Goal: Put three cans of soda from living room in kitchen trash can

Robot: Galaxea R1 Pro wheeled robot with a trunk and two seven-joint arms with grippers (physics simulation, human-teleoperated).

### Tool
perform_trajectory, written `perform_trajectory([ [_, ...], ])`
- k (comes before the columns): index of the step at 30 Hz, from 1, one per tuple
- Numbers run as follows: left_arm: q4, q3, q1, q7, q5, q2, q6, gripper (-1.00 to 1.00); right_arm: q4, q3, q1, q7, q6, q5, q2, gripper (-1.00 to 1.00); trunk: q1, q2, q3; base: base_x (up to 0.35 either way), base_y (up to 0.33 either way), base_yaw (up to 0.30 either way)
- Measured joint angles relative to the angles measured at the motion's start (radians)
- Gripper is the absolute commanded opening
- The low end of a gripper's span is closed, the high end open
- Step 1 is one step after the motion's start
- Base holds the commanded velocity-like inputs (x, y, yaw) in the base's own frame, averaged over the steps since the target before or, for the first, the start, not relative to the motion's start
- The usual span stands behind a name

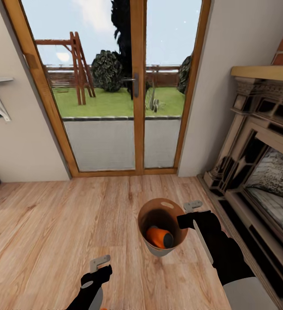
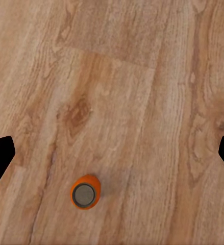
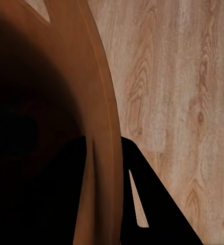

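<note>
1. The robot is standing in the living room, facing the glass doors [image 1: 115, 86], with the fireplace [image 1: 262, 163] on its right.
2. The right gripper [image 1: 192, 214] is clamping the rim of the trash can [image 1: 146, 215]; in the right wrist view one finger [image 3: 147, 204] is sitting outside the wall of the bin and the other is lost in the dark inside, so the jaws are pinching the wall between them.
3. One soda can [image 1: 159, 237] is already lying on its side at the bottom of the bin.
4. A second can [image 2: 85, 191] is standing upright on the wood floor [image 1: 51, 224], directly under the left gripper [image 1: 100, 265], which is hanging well above it with its jaws spread wide and holding nothing.
5. Judging by its look, this can is light, thin-walled and smooth, so it is likely to slip or tip over if nudged off-centre, and to dent under a hard squeeze.
6. The best hold is probably across the round side at mid-height, with the fingers coming straight down on either side of it.
7. The bin is stiff but is hanging from one side of its rim, so it may be tilting and swinging.
</note>
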Motion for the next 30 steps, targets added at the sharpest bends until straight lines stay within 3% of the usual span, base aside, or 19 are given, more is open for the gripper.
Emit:
perform_trajectory([
  [30, 0.000, 0.001, 0.000, -0.001, 0.000, 0.000, 0.000, 1.00, 0.000, 0.002, 0.000, 0.000, 0.000, -0.005, 0.000, -1.00, 0.000, 0.000, -0.045, 0.025, 0.000, 0.000],
])
